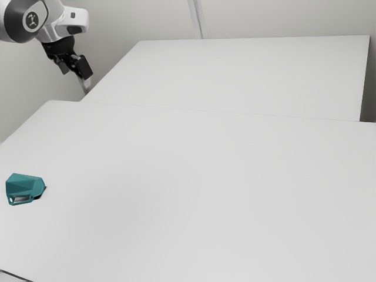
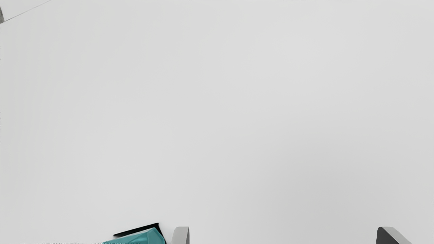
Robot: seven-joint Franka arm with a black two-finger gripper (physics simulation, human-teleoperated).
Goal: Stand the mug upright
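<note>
Mug (image 1: 24, 187) lies on its side near the exterior view's left edge, teal and faceted, its handle facing that camera, on the white worktop (image 1: 176, 205). Farther back, above and well apart from it, hangs the end effector (image 1: 86, 81), released, its two fingers spread wide; in the wrist view the mug sits outside their gap, near one finger. Beyond a thin seam stretches another white surface (image 1: 247, 76), then a pale wall (image 1: 282, 17).
</note>
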